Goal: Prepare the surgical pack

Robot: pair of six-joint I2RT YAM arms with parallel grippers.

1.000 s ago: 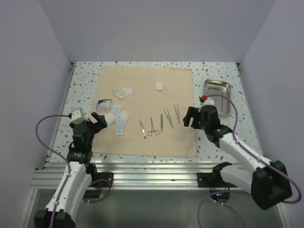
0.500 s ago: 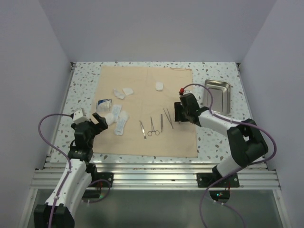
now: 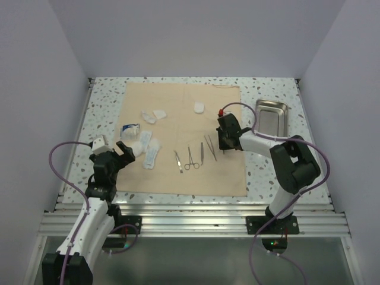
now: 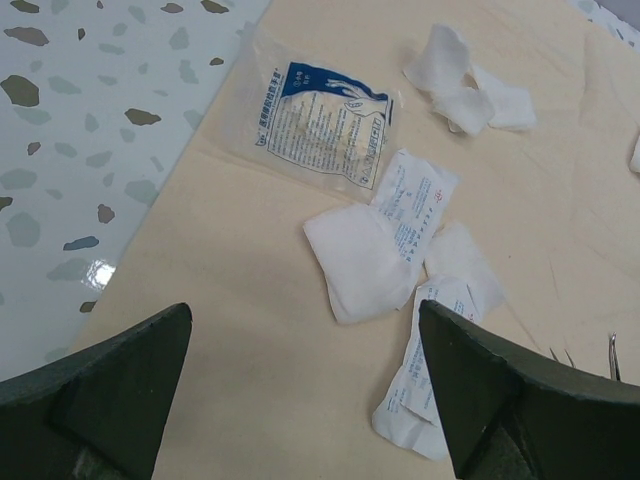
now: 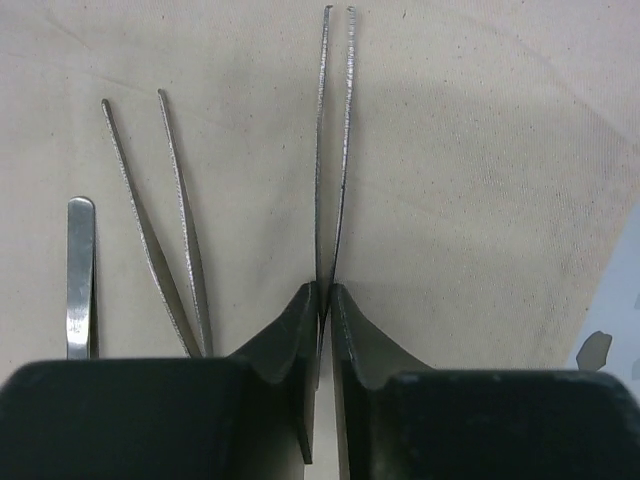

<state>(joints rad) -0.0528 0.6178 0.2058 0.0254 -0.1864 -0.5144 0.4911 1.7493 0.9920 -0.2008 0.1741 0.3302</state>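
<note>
The beige cloth (image 3: 178,107) lies spread flat on the table. Slim metal instruments (image 3: 190,159) lie in a row on its near part. My right gripper (image 5: 324,295) is down on the cloth and shut on the rightmost tweezers (image 5: 335,150), whose two thin arms are pinched together between the fingers. A second pair of tweezers (image 5: 160,220) lies just to their left. In the top view the right gripper (image 3: 222,141) covers the held pair. My left gripper (image 4: 303,330) hangs open over the cloth beside the white gauze packets (image 4: 360,260), holding nothing. The steel tray (image 3: 272,119) stands right of the cloth.
A blue-printed packet (image 4: 325,125) and loose gauze pieces (image 3: 155,114) lie on the left half of the cloth; one more gauze piece (image 3: 199,107) lies near its far middle. Grey walls close in three sides. The cloth's right edge (image 5: 610,260) is close to the right gripper.
The right arm swung left from the cloth's right edge onto the rightmost tweezers, and its fingers closed on them. The left arm has barely moved.
</note>
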